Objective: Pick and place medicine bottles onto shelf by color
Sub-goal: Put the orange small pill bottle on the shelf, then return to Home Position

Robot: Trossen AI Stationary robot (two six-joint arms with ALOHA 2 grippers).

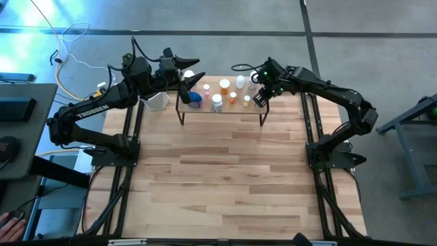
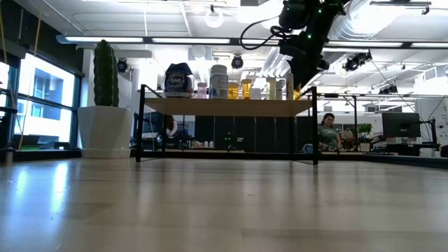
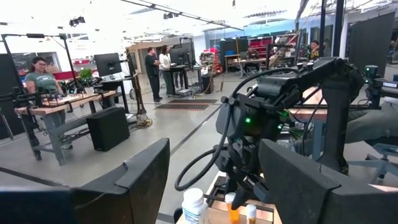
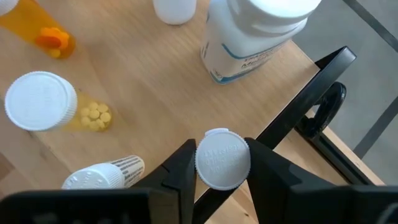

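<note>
A light wood plank counter [image 1: 225, 178] fills the workspace; a white hexagonal pot [image 2: 105, 131] stands at its far left corner, holding a tall green columnar cactus [image 2: 105, 73]; beyond, on a grey concrete floor [image 1: 382, 41], a white cable [image 1: 72, 51] trails; in the room behind, a seated person in a green top [image 3: 41, 78] works at a desk, and two people stand by a dark monitor [image 3: 107, 63].

Small plastic medicine bottles [image 1: 224, 86], white, orange and blue, several white-capped, stand upright in a loose row along the low shelf [image 2: 224, 107], a light wood plank on thin black metal legs near the table's far edge. One white-capped bottle [image 4: 222, 159] stands at the shelf's right end, by its edge.
</note>
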